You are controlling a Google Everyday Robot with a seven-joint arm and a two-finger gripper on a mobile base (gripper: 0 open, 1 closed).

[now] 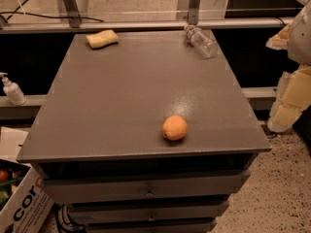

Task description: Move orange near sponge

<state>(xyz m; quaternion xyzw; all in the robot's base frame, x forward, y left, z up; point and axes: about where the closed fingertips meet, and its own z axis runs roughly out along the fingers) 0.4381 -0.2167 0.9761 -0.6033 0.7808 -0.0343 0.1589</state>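
Observation:
The orange [175, 127] sits on the grey tabletop [136, 91] near its front edge, right of centre. The sponge [102, 39], a pale yellow block, lies at the far left corner of the same top, well apart from the orange. My gripper [292, 95] shows as pale yellow and white parts at the right edge of the view, off the table's right side and level with its middle. It is to the right of the orange and touches nothing on the table.
A clear plastic bottle [200, 41] lies on its side at the far right corner. The table has drawers [146, 188] below. A pump bottle [11, 90] stands on a ledge at left. A cardboard box [19, 203] sits on the floor at lower left.

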